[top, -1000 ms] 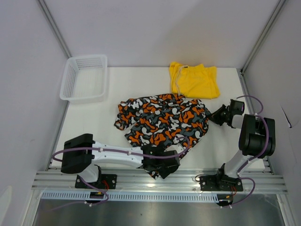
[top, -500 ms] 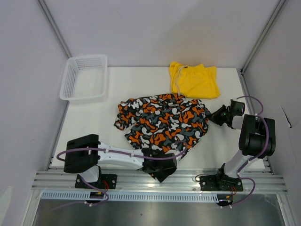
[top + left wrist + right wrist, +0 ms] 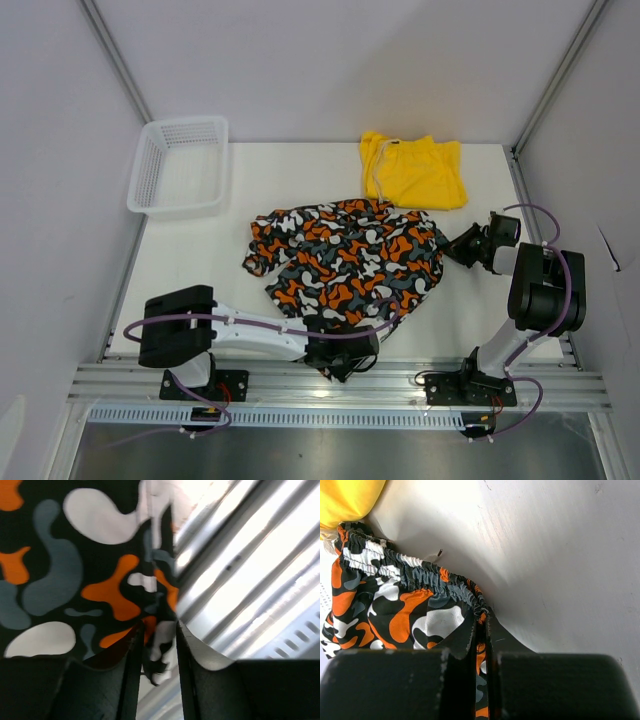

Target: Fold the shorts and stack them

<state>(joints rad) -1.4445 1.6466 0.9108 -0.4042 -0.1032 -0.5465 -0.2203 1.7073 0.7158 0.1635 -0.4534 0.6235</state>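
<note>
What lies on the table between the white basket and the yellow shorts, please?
Nothing: in the top view that stretch of table between the basket and the yellow shorts is bare. The patterned shorts lie nearer the arms, outside it.

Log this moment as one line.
left gripper: closing on patterned shorts near edge | right gripper: gripping waistband | yellow shorts: folded, far side | stack: not started

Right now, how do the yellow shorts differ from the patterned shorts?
Look: yellow shorts plain with a pale drawstring; patterned shorts blotched orange, white, black, grey.
Pose: yellow shorts compact at the far edge; patterned shorts spread and rumpled mid-table.
Contact: yellow shorts untouched; patterned shorts pinched at the waistband by the right end effector.
Both lie on the table.
</note>
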